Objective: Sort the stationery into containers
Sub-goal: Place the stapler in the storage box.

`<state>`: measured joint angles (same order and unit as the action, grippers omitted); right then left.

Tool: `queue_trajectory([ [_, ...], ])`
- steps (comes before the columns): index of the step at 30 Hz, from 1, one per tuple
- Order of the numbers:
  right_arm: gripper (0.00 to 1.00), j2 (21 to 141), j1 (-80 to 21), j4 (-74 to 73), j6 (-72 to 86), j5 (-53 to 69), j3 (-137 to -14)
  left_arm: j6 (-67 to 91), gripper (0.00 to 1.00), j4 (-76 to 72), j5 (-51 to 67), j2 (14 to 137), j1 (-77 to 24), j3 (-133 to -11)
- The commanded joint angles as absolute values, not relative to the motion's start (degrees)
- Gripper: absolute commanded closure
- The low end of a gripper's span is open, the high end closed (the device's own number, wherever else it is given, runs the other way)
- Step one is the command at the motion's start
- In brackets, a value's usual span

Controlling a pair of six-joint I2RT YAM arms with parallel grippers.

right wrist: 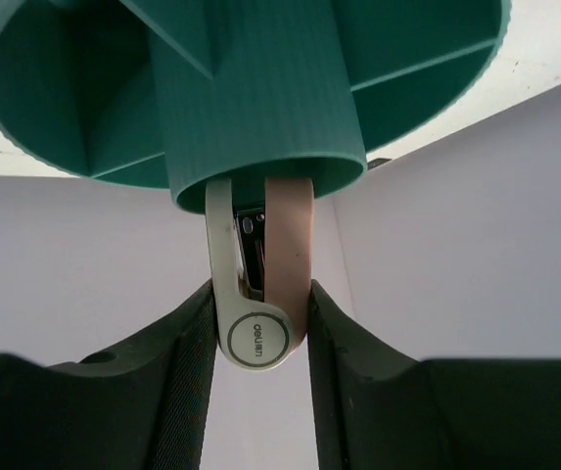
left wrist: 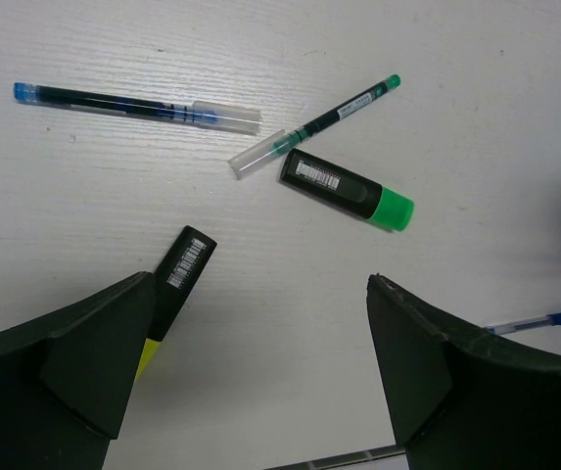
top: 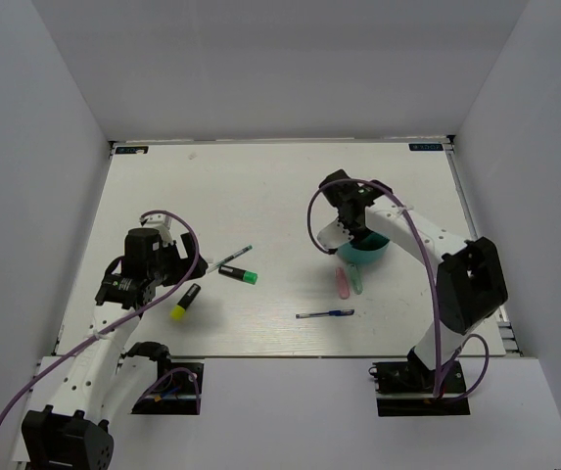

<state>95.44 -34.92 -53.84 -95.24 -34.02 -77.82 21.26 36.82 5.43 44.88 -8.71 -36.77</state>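
The teal organiser (top: 366,253) stands right of the table's middle. My right gripper (top: 350,235) is above it, shut on a small white-pink piece (right wrist: 285,245) that looks like a mini stapler; its far end is inside the organiser's central tube (right wrist: 260,88). My left gripper (top: 182,262) is open and empty (left wrist: 260,284) above the table, over a yellow-capped highlighter (top: 185,302) (left wrist: 184,269). A green-capped highlighter (top: 239,275) (left wrist: 349,191) and a green-tipped pen (top: 229,258) (left wrist: 329,122) lie beyond it.
A blue pen (left wrist: 133,106) lies at the far left of the left wrist view. Another blue pen (top: 325,314) lies near the front edge. A pink marker (top: 341,282) and a pale green marker (top: 355,281) lie in front of the organiser. White walls enclose the table.
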Motion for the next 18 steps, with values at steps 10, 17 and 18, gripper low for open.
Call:
queue_trajectory([
  [10, 0.44, 98.0, -35.07, -55.2, -98.7, -36.65, -80.68, 20.92, 0.01, 35.77, 6.24, 43.95, -8.44, -37.27],
  [17, 0.39, 97.47, -35.16, -56.77, -96.07, -34.98, -84.55, 20.92, 0.01, 35.68, 6.33, 44.47, -8.44, -37.18],
  [18, 0.39, 97.04, -35.24, -56.69, -95.8, -34.37, -84.99, 21.0, 0.01, 35.68, 6.15, 44.47, -8.61, -37.35],
])
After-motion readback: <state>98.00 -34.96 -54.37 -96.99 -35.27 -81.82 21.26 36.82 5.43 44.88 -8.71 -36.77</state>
